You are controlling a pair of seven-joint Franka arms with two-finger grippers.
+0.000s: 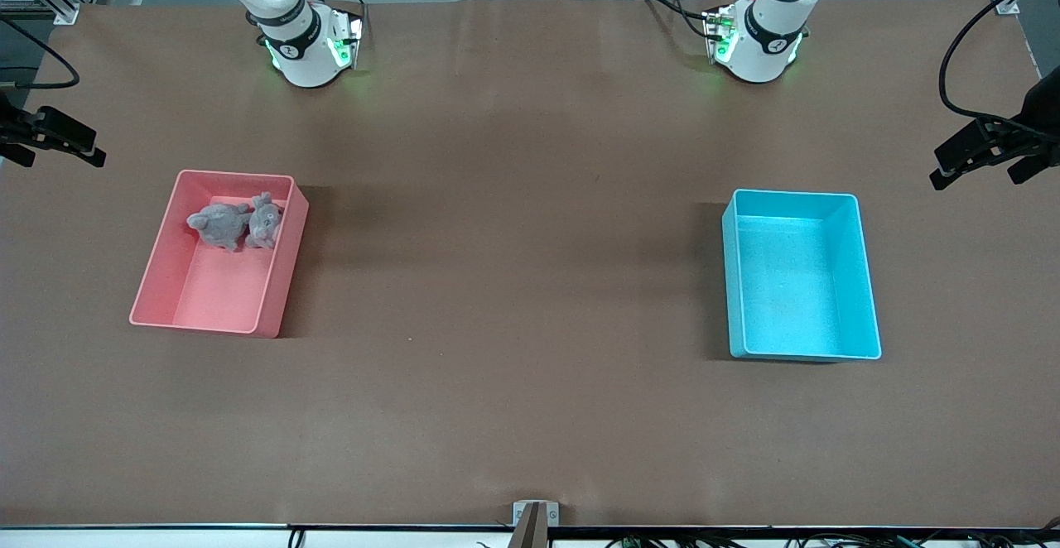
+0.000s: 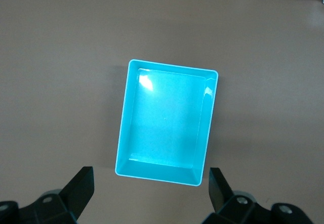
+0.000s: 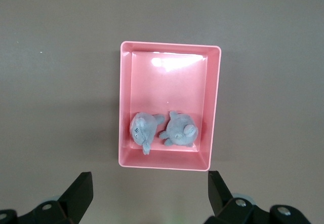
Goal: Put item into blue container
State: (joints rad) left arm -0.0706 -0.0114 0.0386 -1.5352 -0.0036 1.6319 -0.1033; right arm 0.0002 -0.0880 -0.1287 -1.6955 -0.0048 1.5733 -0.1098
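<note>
The blue container [image 1: 787,283] stands empty on the brown table toward the left arm's end. In the left wrist view the container [image 2: 164,122] lies far below my left gripper [image 2: 150,178], which is open and holds nothing. Two grey plush toys [image 1: 219,225] [image 1: 265,221] lie side by side in a pink bin [image 1: 215,291] toward the right arm's end. High over that pink bin [image 3: 169,87] my right gripper [image 3: 149,179] is open and holds nothing, with the toys [image 3: 143,127] [image 3: 179,130] below it. Both grippers show in the front view.
The arm bases [image 1: 306,43] [image 1: 758,35] stand at the table's edge farthest from the front camera. My black grippers [image 1: 50,138] [image 1: 985,151] reach in at both ends of the table. Bare brown tabletop lies between the two bins.
</note>
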